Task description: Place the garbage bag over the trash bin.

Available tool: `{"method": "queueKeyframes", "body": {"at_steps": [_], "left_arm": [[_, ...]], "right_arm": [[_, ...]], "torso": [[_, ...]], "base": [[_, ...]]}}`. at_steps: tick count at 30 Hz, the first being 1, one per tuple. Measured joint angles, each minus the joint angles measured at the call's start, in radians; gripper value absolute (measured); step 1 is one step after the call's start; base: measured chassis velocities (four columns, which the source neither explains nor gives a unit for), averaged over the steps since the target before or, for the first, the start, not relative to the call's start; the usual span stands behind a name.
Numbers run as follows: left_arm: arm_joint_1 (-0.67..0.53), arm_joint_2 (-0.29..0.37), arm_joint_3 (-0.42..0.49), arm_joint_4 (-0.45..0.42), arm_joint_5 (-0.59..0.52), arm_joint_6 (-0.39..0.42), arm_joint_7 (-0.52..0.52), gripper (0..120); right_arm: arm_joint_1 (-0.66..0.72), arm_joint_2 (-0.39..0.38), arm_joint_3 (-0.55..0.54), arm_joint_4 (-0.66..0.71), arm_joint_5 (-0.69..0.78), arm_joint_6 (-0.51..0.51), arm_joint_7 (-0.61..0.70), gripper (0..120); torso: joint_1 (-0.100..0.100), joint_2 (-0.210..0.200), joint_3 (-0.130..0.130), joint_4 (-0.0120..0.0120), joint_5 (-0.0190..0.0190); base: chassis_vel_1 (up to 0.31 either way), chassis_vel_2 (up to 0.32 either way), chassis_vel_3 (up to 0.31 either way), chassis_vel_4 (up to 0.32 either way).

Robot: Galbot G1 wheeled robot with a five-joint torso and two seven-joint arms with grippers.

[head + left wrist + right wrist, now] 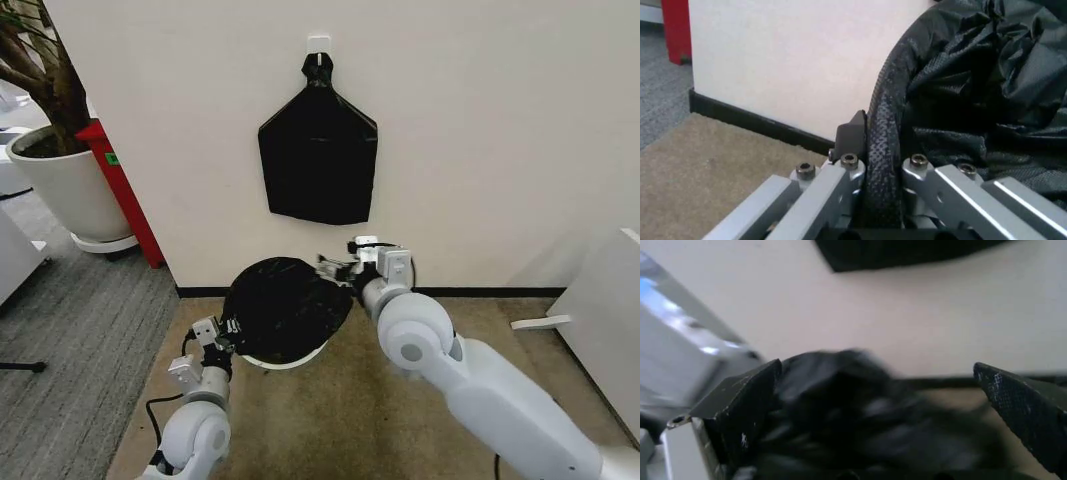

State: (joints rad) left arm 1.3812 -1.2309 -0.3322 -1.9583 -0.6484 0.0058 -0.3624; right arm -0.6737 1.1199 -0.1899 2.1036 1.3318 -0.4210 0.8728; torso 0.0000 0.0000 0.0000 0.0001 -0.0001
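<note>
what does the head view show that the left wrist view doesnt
Head view alone: the right gripper at the far rim, jaws open, the hanging bag bundle, the plant pot and the trash bin rim. Both: the left gripper clamped on the bag edge, the garbage bag, wall and carpet.

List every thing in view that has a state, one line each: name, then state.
garbage bag: spread over the bin's mouth, crinkled, sagging inside.
trash bin: upright on the floor by the wall, covered by the bag, a strip of white rim showing.
left gripper: shut on the bag-covered rim at the bin's left side.
right gripper: open, at the bag's far right edge.
bag bundle: hanging flat from a wall hook, knotted on top.
</note>
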Motion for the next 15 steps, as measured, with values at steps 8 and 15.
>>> {"method": "queueKeyframes", "body": {"at_steps": [8, 15], "left_arm": [[-0.008, -0.005, 0.001, 0.0, -0.016, -0.004, 0.003, 4], [-0.009, -0.009, 0.002, 0.001, -0.011, -0.005, 0.005, 4]], "right_arm": [[-0.078, 0.048, 0.002, -0.004, 0.077, 0.044, 0.02, 100], [-0.106, 0.115, -0.031, -0.002, 0.098, 0.041, 0.103, 100]], "torso": [[0.0, 0.0, 0.0, -0.0003, -0.0001], [0.0, 0.0, 0.0, -0.0001, -0.0001]], "base": [[0.0, 0.0, 0.0, 0.0], [0.0, 0.0, 0.0, 0.0]]}}
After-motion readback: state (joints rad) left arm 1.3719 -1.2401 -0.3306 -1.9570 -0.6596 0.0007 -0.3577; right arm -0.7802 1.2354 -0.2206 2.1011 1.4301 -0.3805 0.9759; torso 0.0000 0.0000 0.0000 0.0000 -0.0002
